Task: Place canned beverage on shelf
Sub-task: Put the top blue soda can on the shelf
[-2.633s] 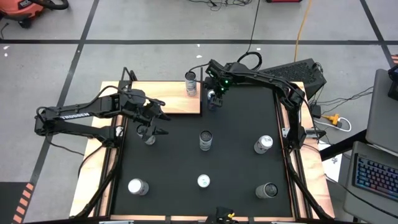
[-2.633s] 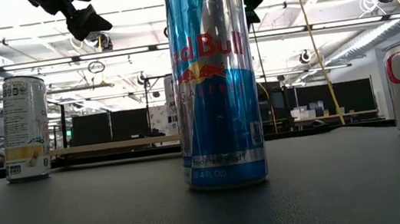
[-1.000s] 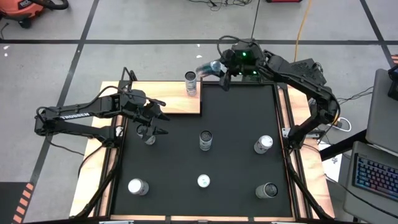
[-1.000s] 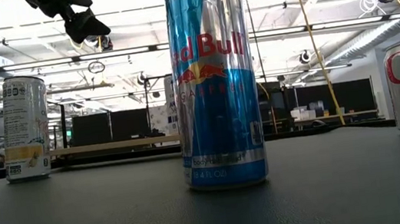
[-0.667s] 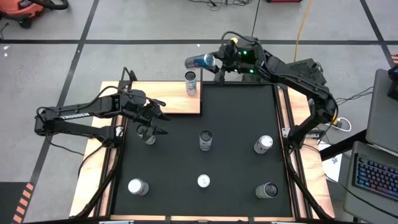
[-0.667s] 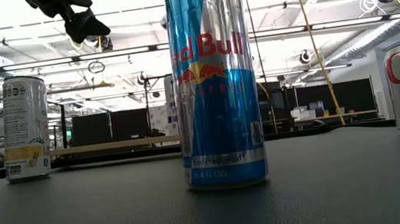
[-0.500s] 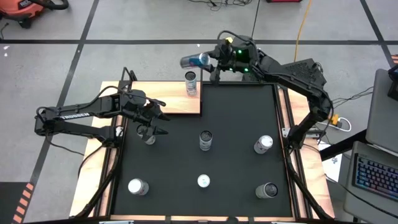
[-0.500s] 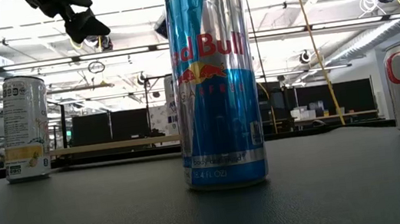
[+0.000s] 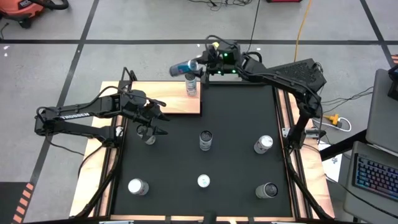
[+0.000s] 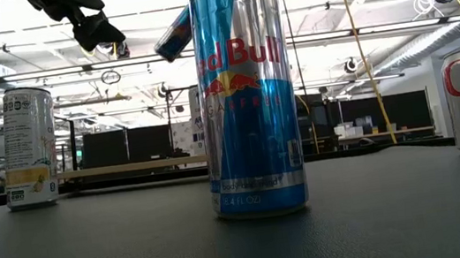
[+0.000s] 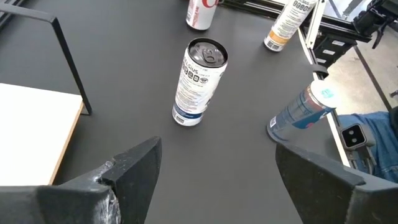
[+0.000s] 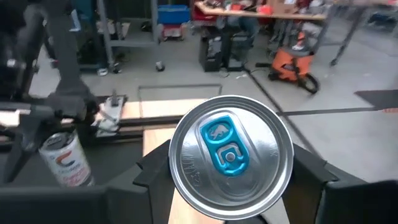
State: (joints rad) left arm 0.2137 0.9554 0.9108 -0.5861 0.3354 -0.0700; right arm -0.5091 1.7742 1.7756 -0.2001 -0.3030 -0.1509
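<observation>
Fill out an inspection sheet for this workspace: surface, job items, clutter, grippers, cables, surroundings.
Surface: black mat over a wooden table.
Job's things: blue can held tilted in the air above the shelf; white can stands upright on the shelf's far corner.
Clutter: six more cans upright on the mat.
Grippers: right gripper closed on the blue can; left gripper open, empty, over the mat beside the shelf.
Cables: yellow cord across the floor; more by the table's right side.
Surroundings: concrete floor with black tape lines.
</observation>
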